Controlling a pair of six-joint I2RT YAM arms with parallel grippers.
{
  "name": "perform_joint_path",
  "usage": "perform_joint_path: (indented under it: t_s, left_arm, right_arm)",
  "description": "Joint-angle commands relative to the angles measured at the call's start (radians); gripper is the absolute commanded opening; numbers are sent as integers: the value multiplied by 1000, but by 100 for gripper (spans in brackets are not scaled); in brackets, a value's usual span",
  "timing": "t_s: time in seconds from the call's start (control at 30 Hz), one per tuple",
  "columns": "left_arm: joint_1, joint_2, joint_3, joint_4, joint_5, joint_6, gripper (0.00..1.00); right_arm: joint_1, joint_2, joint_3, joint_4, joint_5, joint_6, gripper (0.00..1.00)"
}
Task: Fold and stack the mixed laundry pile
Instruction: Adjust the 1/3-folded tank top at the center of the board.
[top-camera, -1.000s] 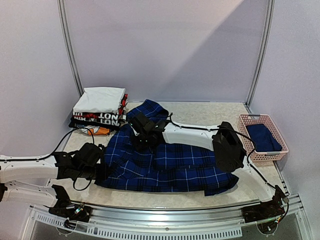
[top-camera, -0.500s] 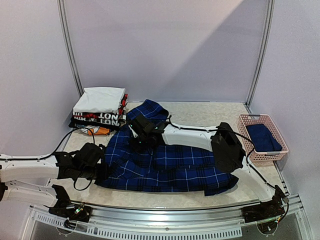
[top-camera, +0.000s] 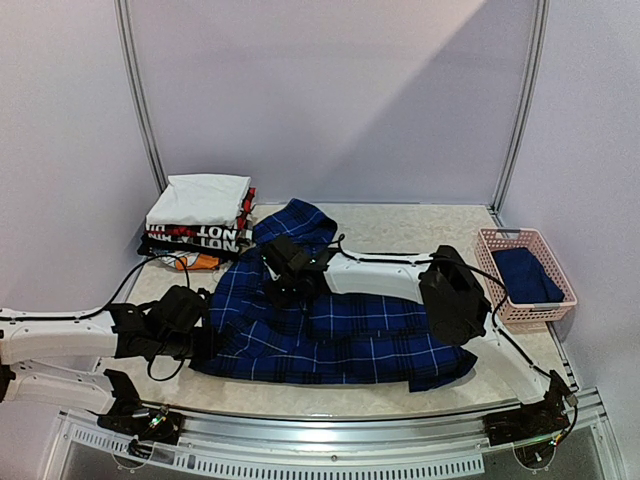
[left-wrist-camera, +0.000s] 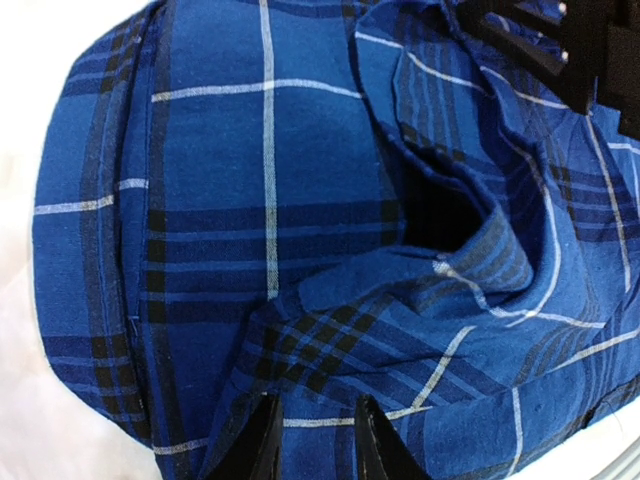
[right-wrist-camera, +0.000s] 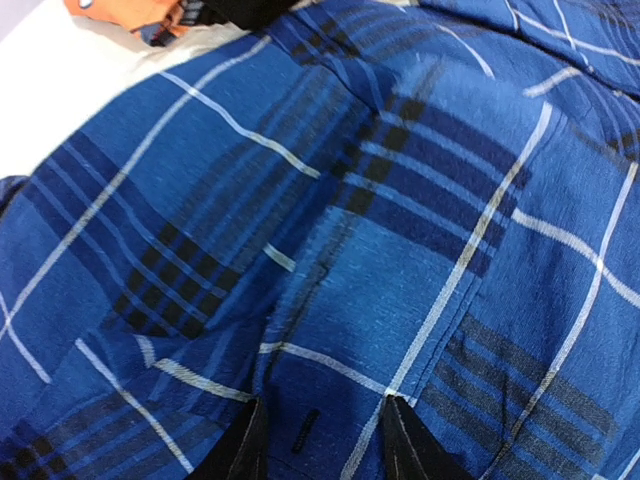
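The left gripper (left-wrist-camera: 315, 447) stands narrow, its two black fingers pinching a soft fold at the left hem of the plaid shirt (top-camera: 340, 335). The right gripper (right-wrist-camera: 325, 447) is down on the same shirt, nearer the collar. Its fingers are a little apart with woven cloth between them, and I cannot tell if it grips. The shirt is dark blue with thin white lines and lies wrinkled across the middle of the pale table (top-camera: 420, 225). At the right edge a pink lattice basket (top-camera: 532, 312) holds a navy garment (top-camera: 525, 272). In the far left corner sits a stack of folded garments (top-camera: 205, 200), white on top.
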Motion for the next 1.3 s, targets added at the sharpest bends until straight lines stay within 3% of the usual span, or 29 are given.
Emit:
perform_joint_path:
  t_s: [0.0,0.43,0.73,0.8,1.07,1.27]
  left_arm:
    - [-13,12,-18,19,-9,-2,27]
    - [-13,22,-20,29,-5,-1,27]
    - [-13,19,-22,29,-6,-2,26]
    - [-13,19,-23,31,-6,-2,27]
    - [-13,33,-23,41,-3,-2,26]
    - [-15,38,-20,41,-6,-2,26]
  right_arm:
    - [4,6,-21,-12,31,3,40]
    - [23,31,8,18,-32,3,45]
    - [24,82,60,-72,125,22,39]
    - [25,94,65,-86,137,23,34]
    - [24,65,58,-92,169,34,0]
    - [24,4,54,-79,184,23,0]
